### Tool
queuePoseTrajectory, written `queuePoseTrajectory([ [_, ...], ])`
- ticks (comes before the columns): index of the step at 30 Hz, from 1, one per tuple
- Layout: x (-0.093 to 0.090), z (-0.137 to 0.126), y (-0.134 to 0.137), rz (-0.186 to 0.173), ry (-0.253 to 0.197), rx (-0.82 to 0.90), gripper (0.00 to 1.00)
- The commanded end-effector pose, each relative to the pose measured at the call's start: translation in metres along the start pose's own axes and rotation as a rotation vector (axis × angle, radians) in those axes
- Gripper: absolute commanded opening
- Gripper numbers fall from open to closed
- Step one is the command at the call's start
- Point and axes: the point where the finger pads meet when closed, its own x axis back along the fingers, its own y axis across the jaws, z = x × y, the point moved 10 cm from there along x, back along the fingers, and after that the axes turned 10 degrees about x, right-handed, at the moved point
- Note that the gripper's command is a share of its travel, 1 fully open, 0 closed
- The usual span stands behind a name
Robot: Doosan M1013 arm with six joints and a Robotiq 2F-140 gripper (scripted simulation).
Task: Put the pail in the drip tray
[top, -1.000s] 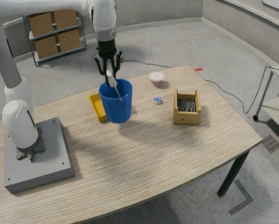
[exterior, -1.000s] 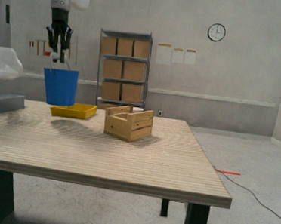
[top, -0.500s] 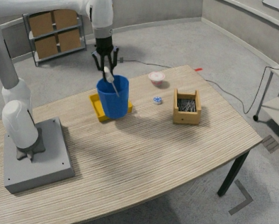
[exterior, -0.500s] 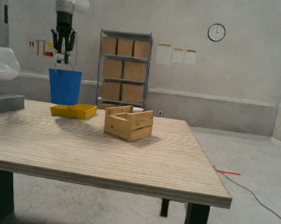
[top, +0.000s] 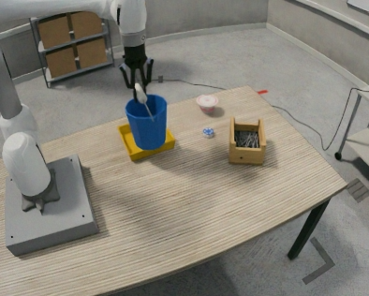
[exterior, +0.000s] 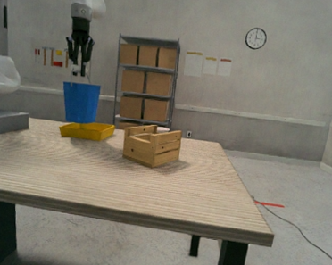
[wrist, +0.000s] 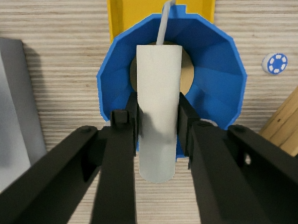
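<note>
The blue pail (top: 147, 123) (exterior: 81, 102) (wrist: 212, 65) hangs upright from its wire handle over the yellow drip tray (top: 130, 149) (exterior: 88, 131) (wrist: 199, 10). In the side view its base sits just above the tray, a small gap showing. My gripper (top: 138, 87) (exterior: 79, 67) (wrist: 156, 105) is shut on the white grip of the pail's handle (top: 140, 94) (wrist: 157, 110), directly above the pail. In the wrist view the pail covers only the tray's near part; the rest runs out of the top of the picture.
A wooden crate (top: 246, 141) (exterior: 153, 145) with nails stands right of the tray. A small pink-white bowl (top: 207, 102) and a blue-white disc (top: 208, 132) (wrist: 275, 63) lie between them. The robot's grey base plate (top: 47, 206) is at the table's left.
</note>
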Motion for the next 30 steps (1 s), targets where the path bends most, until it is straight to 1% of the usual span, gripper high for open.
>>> queuePoseTrajectory([
  [1,0.004,0.014,0.004,-0.001,0.002,0.001,0.1],
  [11,0.004,0.041,0.009,0.0,0.002,0.001,0.1],
  [13,0.004,0.041,0.009,0.0,0.002,0.001,0.1],
  [25,0.004,0.067,0.014,0.0,0.002,0.001,0.1],
  [30,0.004,0.073,0.015,0.0,0.002,0.001,0.1],
])
